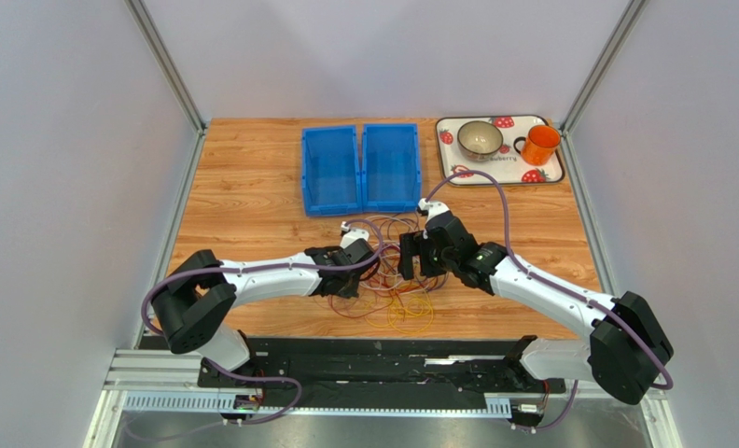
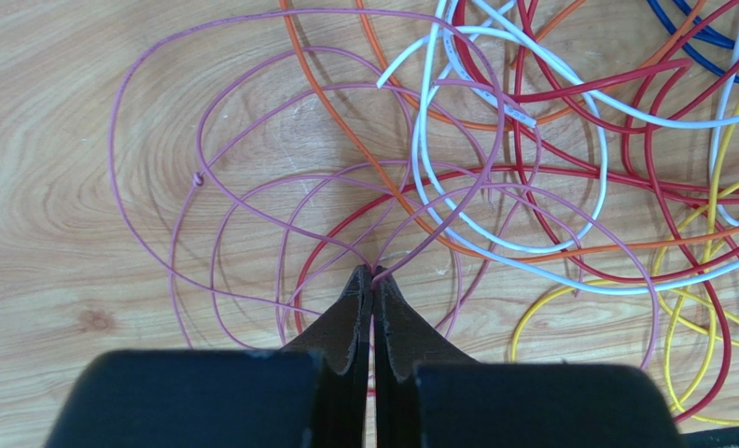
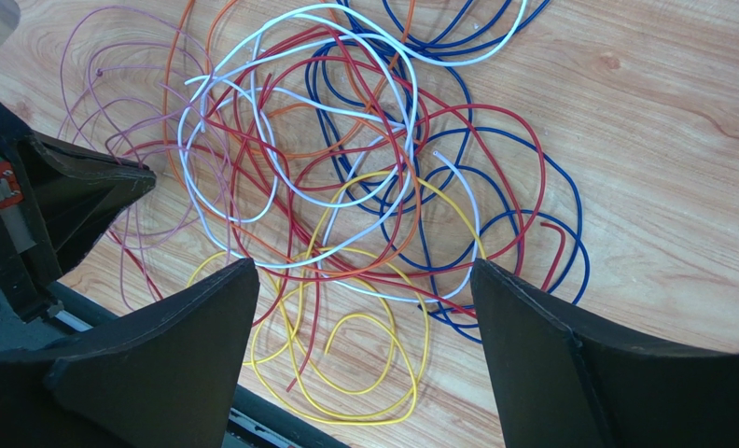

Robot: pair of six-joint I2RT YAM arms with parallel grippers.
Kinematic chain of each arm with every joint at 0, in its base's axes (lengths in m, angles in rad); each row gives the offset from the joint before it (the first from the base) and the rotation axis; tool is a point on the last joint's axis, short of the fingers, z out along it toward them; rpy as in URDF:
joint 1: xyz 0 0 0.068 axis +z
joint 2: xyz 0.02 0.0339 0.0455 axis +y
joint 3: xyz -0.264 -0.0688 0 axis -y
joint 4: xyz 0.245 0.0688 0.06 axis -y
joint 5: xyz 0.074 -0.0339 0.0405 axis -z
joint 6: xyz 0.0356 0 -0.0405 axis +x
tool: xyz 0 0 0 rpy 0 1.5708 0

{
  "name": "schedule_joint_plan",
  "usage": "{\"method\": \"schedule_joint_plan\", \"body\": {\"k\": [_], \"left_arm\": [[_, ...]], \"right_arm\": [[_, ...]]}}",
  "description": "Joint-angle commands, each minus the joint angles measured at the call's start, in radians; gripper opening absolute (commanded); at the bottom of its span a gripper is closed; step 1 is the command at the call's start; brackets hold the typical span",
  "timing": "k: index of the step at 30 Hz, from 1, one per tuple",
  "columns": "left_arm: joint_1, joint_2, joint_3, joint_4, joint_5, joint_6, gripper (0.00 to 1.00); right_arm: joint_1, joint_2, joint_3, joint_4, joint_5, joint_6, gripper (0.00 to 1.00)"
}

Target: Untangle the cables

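Note:
The cables point(image 1: 397, 297) lie in a tangled pile of loose loops on the wooden table between the two arms. My left gripper point(image 2: 374, 273) is shut, its tips pinching the thin pink cable point(image 2: 199, 177) where several of its loops meet. Orange point(image 2: 345, 131), white point(image 2: 420, 159), red point(image 2: 569, 93) and yellow point(image 2: 667, 345) cables cross to its right. My right gripper point(image 3: 364, 271) hangs open above the pile, over yellow loops point(image 3: 411, 373), with blue point(image 3: 578, 233), red point(image 3: 532, 149) and white point(image 3: 280, 28) cables ahead of it. Nothing is between its fingers.
Two blue bins point(image 1: 331, 170) point(image 1: 390, 166) stand side by side behind the pile. At the back right a strawberry-print tray point(image 1: 550, 173) holds a bowl point(image 1: 480, 138) and an orange mug point(image 1: 539, 144). A black rail point(image 1: 373, 359) runs along the near table edge.

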Motion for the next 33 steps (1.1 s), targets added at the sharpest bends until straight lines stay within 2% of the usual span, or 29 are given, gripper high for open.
{"method": "schedule_joint_plan", "body": {"k": [1, 3, 4, 7, 13, 15, 21, 29, 32, 33], "left_arm": [[-0.006, -0.095, 0.086, -0.113, -0.060, 0.011, 0.00], [-0.005, -0.155, 0.170, -0.208, -0.118, 0.031, 0.00], [-0.003, -0.228, 0.207, -0.302, -0.132, 0.044, 0.00], [0.008, -0.376, 0.353, -0.425, -0.195, 0.101, 0.00], [0.067, -0.513, 0.638, -0.537, -0.246, 0.222, 0.00], [0.068, -0.522, 0.724, -0.543, -0.275, 0.265, 0.00], [0.069, -0.553, 0.831, -0.418, -0.321, 0.403, 0.00], [0.072, -0.441, 1.066, -0.338, -0.405, 0.624, 0.00], [0.077, -0.369, 1.228, -0.299, -0.428, 0.727, 0.00], [0.077, -0.344, 1.347, -0.318, -0.419, 0.739, 0.00]], "right_arm": [[0.007, 0.000, 0.000, 0.020, 0.007, -0.012, 0.88], [0.004, -0.002, -0.002, 0.020, 0.009, -0.012, 0.88], [0.006, 0.000, -0.002, 0.019, 0.009, -0.012, 0.88], [0.006, 0.004, -0.003, 0.025, 0.009, -0.009, 0.88], [0.006, 0.004, -0.012, 0.054, -0.017, 0.014, 0.88], [0.006, 0.006, -0.017, 0.062, -0.023, 0.020, 0.88], [0.006, 0.023, -0.018, 0.069, -0.036, 0.027, 0.88], [0.009, 0.015, -0.011, 0.114, -0.134, 0.013, 0.88], [0.010, 0.023, 0.004, 0.112, -0.147, 0.008, 0.88], [0.013, 0.024, 0.006, 0.123, -0.170, 0.007, 0.88]]}}
